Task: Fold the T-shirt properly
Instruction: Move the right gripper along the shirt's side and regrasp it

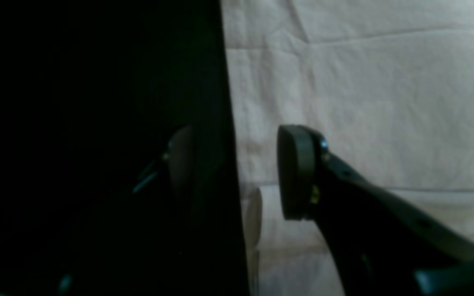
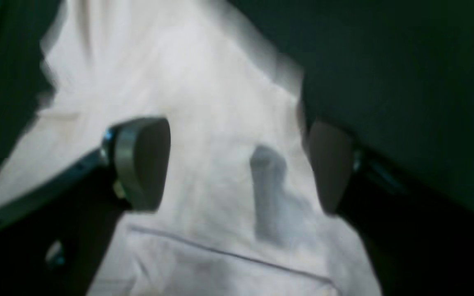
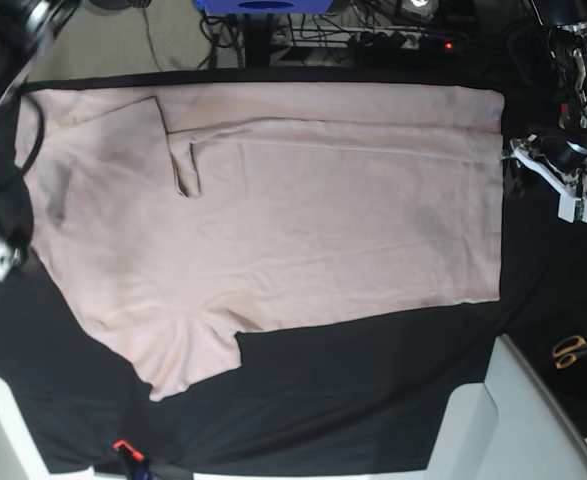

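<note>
The pale pink T-shirt (image 3: 303, 220) lies spread on the black table covering (image 3: 373, 390), its far long side folded inward and one sleeve (image 3: 185, 158) turned onto the body. The other sleeve (image 3: 188, 360) sticks out toward the near side. My left gripper (image 3: 511, 165) is at the shirt's right-hand edge. In the left wrist view the left gripper (image 1: 239, 172) stands open, its fingers astride the cloth edge (image 1: 231, 123). My right gripper (image 3: 13, 220) hovers over the shirt's left end. The right wrist view shows the right gripper (image 2: 237, 164) wide open above the cloth (image 2: 204, 102), holding nothing.
Orange-handled scissors (image 3: 573, 350) lie at the right on the black covering. A white bin-like object (image 3: 508, 420) stands at the near right corner. Cables and a blue object (image 3: 263, 5) sit beyond the far edge. A small red-tipped item (image 3: 123, 447) is at the near left.
</note>
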`<control>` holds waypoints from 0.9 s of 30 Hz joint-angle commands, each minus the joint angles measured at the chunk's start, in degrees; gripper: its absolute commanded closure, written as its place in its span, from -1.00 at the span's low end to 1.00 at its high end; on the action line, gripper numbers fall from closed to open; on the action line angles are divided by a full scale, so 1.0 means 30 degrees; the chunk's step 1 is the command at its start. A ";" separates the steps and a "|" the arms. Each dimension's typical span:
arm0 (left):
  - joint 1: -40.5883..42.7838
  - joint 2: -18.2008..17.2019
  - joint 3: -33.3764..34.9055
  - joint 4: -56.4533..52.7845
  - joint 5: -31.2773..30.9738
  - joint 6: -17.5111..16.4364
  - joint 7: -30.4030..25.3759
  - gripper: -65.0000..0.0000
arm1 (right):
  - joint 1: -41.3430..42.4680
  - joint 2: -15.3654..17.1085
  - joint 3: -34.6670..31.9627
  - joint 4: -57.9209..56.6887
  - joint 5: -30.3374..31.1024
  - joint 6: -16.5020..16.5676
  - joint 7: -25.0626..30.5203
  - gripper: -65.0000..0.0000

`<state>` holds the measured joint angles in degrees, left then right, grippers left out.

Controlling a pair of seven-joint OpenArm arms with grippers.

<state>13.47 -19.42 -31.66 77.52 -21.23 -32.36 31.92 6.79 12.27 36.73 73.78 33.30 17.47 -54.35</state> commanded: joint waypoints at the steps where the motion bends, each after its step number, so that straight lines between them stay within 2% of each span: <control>1: 0.0007 -0.0398 -0.0128 0.0345 -0.0233 -0.0012 -0.0428 0.03 | 0.0888 0.0759 -0.0683 -0.1223 0.0168 -0.0037 0.0607 -0.56; 4: 0.0094 -0.0340 -0.0128 0.0374 -0.0321 -0.0012 -0.0428 0.03 | 0.2763 0.2488 -0.3408 -0.5443 0.0168 -0.0008 0.4416 -0.56; 7: 0.0182 -0.0340 -0.0128 0.0374 -0.0321 -0.0012 -0.0428 0.03 | 0.4229 0.3543 -0.7013 -0.8783 0.0168 -0.0008 0.7874 -0.56; 14: 0.0651 -0.0428 -0.0157 0.0931 -0.0263 -0.0012 -0.0428 0.03 | 0.7393 0.3807 -1.3489 -1.5259 0.0168 -0.0008 1.3852 -0.56; 19: 0.1003 -0.0457 -0.0157 0.1077 -0.0263 -0.0012 -0.0458 0.03 | 0.8331 0.3250 -1.6214 -1.7721 0.0168 -0.0008 1.5112 -0.56; 24: 0.1003 -0.0457 -0.0157 0.1048 -0.0263 -0.0012 -0.0458 0.03 | 0.7745 0.3162 -1.6419 -1.7867 0.0168 -0.0096 1.5757 -0.54; 25: 0.1003 -0.0457 -0.0157 0.1048 -0.0263 -0.0012 -0.0458 0.03 | 0.7687 0.3162 -1.6419 -1.7867 0.0168 -0.0096 1.5757 -0.46; 27: 0.1003 -0.0457 -0.0157 0.1048 -0.0263 -0.0012 -0.0458 0.03 | 0.7335 0.3162 -1.6419 -1.7867 0.0168 -0.0096 1.5757 -0.07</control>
<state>16.56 -19.84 -31.73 79.72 -21.21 -32.36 31.70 28.16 21.10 -12.56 19.88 33.69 16.99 -5.74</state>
